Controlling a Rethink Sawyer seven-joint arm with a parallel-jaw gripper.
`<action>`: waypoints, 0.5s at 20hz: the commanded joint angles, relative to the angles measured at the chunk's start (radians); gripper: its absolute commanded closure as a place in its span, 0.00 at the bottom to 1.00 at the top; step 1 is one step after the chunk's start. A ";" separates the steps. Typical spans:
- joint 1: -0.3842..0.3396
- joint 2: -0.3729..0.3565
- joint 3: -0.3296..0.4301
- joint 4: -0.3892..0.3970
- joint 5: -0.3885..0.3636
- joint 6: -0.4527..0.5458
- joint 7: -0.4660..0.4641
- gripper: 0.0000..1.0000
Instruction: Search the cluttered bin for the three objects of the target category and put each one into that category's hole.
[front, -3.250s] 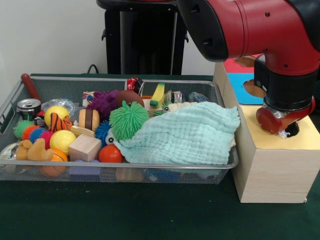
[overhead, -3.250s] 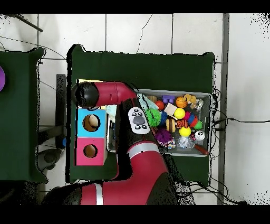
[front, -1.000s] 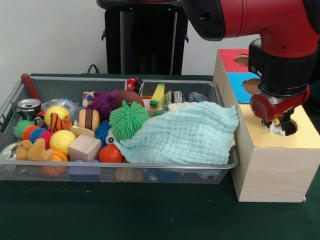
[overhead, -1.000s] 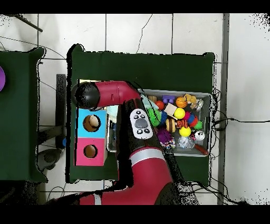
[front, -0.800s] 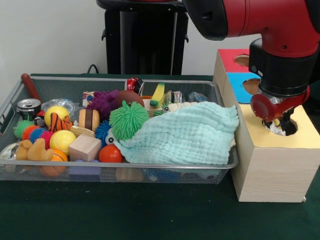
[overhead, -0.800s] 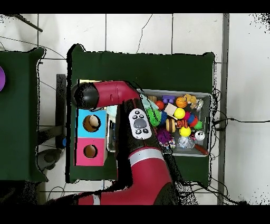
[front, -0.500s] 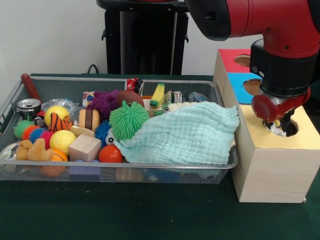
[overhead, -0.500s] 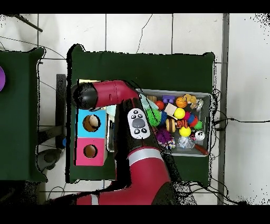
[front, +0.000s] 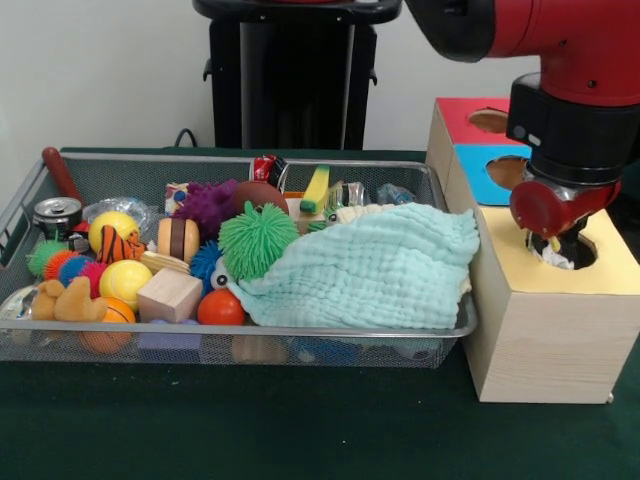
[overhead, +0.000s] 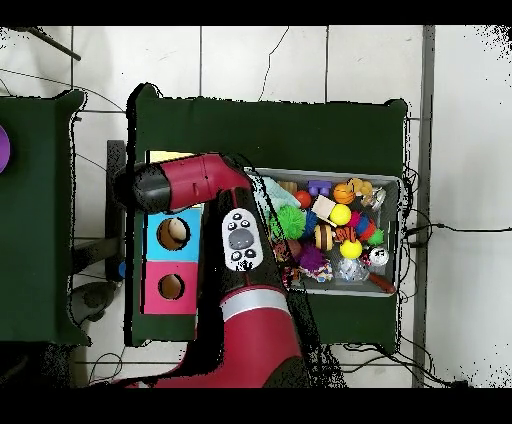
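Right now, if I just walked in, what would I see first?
Probably the big red arm reaching over the wooden box, with its gripper right above the hole in the yellow top, where something white shows. Next, the wire bin crammed with bright toys, a fuzzy green ball in the middle and a mint cloth draped beside it.

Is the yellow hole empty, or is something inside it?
Not empty: a white crumpled thing shows inside the yellow hole, just under the gripper.
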 joint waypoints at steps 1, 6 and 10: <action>0.038 -0.097 -0.074 -0.004 -0.056 0.020 0.150 0.00; 0.022 -0.105 -0.054 0.031 -0.024 0.018 0.130 0.00; 0.022 -0.098 -0.059 0.031 -0.029 0.010 0.125 0.00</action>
